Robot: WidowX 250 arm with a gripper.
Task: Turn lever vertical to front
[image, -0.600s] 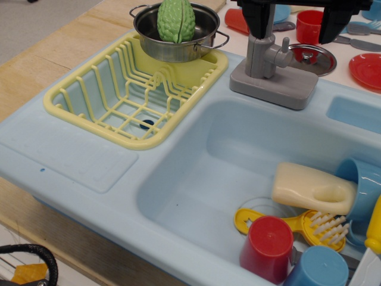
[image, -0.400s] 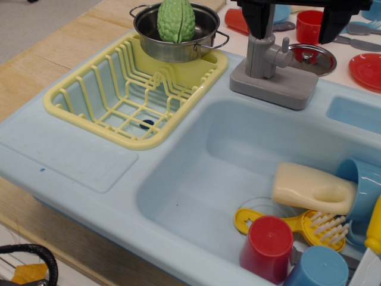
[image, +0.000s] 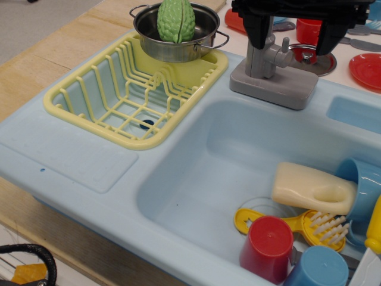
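**A:** Lever status? Short grey plastic lever juts from the upright column of the grey toy faucet, at the back rim of the pale blue plastic sink. Long axis runs roughly sideways, toward the right of view, with the small upright peg near its tip.

**B:** Confirmed. Fingers?

**A:** Black gripper hangs directly over the faucet. Spread wide, nothing held. One of the fingers sits in front of the column on the left of view, the other comes down past the lever tip on the right. So the lever lies between them, nearer the left-of-view one. Contact: cannot tell from this angle.

**B:** So which relation matters?

**A:** My read: the lever needs to swing about the column toward the front, i.e. toward the basin. That takes a push from behind, or a pinch near the peg and a sweep along the arc. The span currently brackets the lever along its length, not across it, so some wrist turn or offset looks necessary. Depth behind the lever is hard to judge from one view.

**B:** Risks?

**A:** The round silver lid with a knob sits just behind the lever tip on the counter, and a red plastic cup is near too. Either could get clipped. The flat grey rectangular base might shift if the push goes off-axis.

**B:** Progress?

**A:** Turn not started, I'd say.
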